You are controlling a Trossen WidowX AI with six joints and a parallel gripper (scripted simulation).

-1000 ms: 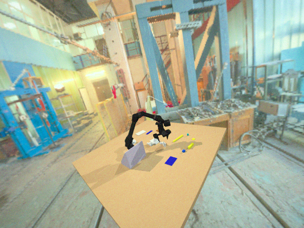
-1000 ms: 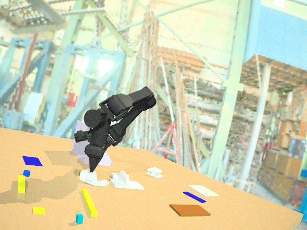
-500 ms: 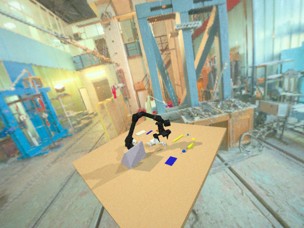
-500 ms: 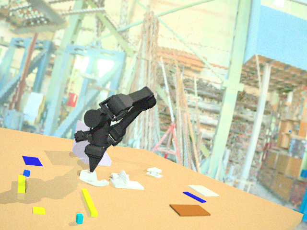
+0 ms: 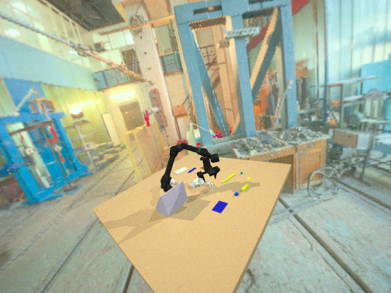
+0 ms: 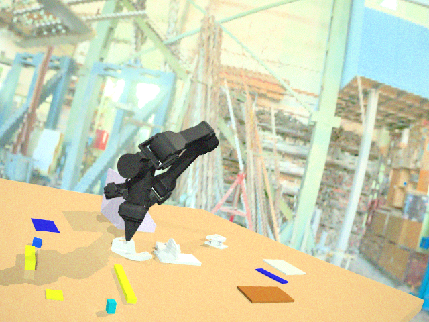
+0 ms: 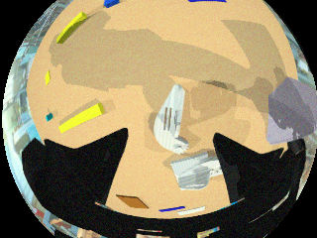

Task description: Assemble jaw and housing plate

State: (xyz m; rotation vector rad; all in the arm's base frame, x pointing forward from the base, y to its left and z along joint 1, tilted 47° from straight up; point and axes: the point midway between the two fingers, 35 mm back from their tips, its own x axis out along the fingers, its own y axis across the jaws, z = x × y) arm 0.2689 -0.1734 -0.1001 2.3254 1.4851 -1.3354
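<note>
Between the claw's [image 5: 208, 177] [image 6: 128, 239] [image 7: 171, 133] 2 spread fingers, bare tabletop [image 7: 141, 164] leaves room left of the white pieces [image 7: 169, 119].

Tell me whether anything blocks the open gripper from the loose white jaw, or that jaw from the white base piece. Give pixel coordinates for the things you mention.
Nothing visible blocks either path. The gripper [image 7: 173, 135] is open above the loose jaw [image 6: 126, 248] [image 7: 169, 119], and the base piece [image 6: 175, 254] [image 7: 193, 171] lies right beside it, with only table between.
</note>
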